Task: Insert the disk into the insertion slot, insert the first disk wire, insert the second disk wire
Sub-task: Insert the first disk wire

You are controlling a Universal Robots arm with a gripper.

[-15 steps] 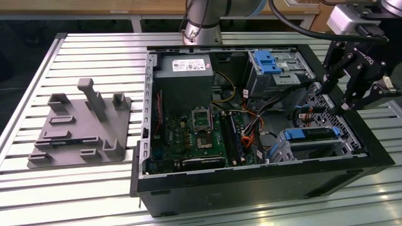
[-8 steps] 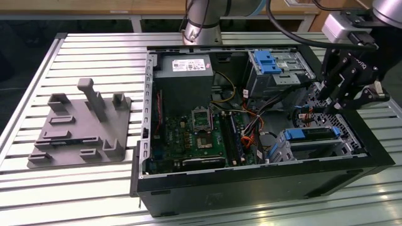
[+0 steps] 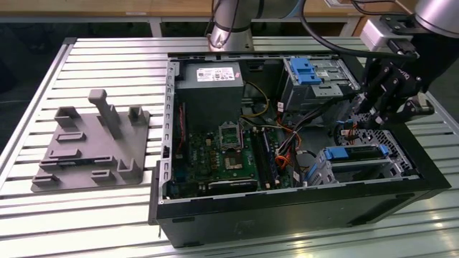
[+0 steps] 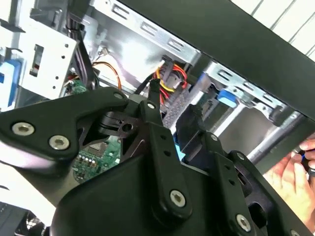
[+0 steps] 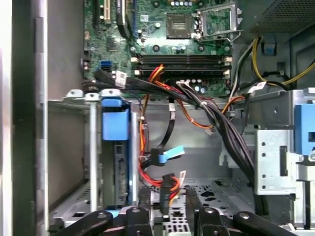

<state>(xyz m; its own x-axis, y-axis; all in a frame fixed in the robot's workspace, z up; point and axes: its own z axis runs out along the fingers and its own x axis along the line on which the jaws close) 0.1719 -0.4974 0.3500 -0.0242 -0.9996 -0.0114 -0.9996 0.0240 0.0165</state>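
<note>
Inside the open case (image 3: 287, 217) on the counter (image 3: 107, 215), the disk (image 5: 116, 123) sits seated in the slot (image 5: 69, 157) in the first wrist view, so that step looks done; your gripper (image 3: 367, 119) hangs among the cables just beside the cage in the exterior view; its fingers (image 5: 144, 199) stand spread, pinching nothing, a black plug (image 5: 170, 186) on red and orange wires showing between them; a second plug (image 5: 165, 156) with a blue tab lies loose nearby; the first wire seems the step in hand, and it calls for a square pinch on the plug and a straight line into the disk's port.
</note>
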